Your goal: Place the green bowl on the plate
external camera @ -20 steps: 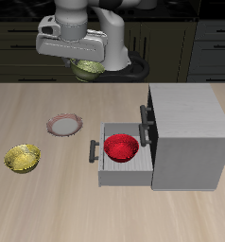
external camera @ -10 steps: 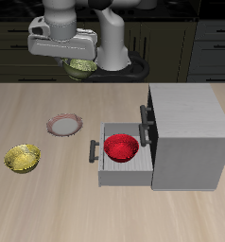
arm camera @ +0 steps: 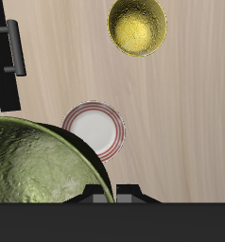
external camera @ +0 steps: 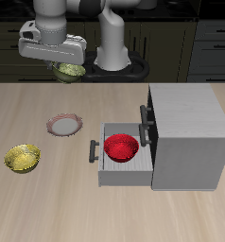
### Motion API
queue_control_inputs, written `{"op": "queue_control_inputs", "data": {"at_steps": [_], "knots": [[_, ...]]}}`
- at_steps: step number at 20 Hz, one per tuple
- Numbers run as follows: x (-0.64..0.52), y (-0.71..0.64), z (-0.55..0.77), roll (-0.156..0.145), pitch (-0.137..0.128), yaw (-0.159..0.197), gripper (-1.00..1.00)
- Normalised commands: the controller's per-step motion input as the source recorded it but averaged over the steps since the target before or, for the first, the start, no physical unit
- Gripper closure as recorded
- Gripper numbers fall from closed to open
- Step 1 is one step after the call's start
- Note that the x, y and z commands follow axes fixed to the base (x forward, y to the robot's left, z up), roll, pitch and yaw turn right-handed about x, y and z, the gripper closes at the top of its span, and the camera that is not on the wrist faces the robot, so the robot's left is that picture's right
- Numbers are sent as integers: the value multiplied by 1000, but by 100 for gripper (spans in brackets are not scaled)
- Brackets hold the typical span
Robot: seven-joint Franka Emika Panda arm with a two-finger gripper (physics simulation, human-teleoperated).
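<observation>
The green bowl [external camera: 70,71] hangs high above the table's back, held under my gripper [external camera: 67,64], which is shut on its rim. In the wrist view the olive bowl [arm camera: 39,165] fills much of the frame, its shiny patterned inside up close. The plate [external camera: 63,124] with its pinkish-brown rim and pale centre lies flat on the wooden table, well below the bowl and nearer the front edge. The wrist view shows the plate [arm camera: 95,129] just beyond the bowl's rim, partly covered by it.
A golden-yellow bowl [external camera: 23,158] [arm camera: 137,26] sits on the table near the plate. A grey cabinet [external camera: 187,132] has its drawer [external camera: 116,165] pulled open with a red bowl [external camera: 121,147] inside. The drawer handle [arm camera: 14,49] shows in the wrist view.
My gripper has carried the green bowl sideways, away from the cabinet and towards a spot above the plate. Everything on the table has stayed put.
</observation>
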Motion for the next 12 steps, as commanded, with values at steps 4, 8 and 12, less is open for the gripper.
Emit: {"op": "queue_control_inputs", "data": {"at_steps": [4, 8, 12], "knots": [[32, 50, -130, 37, -18, -6, 100], [99, -4, -121, 23, -49, -3, 100], [89, -78, -265, -4, -17, -6, 100]]}}
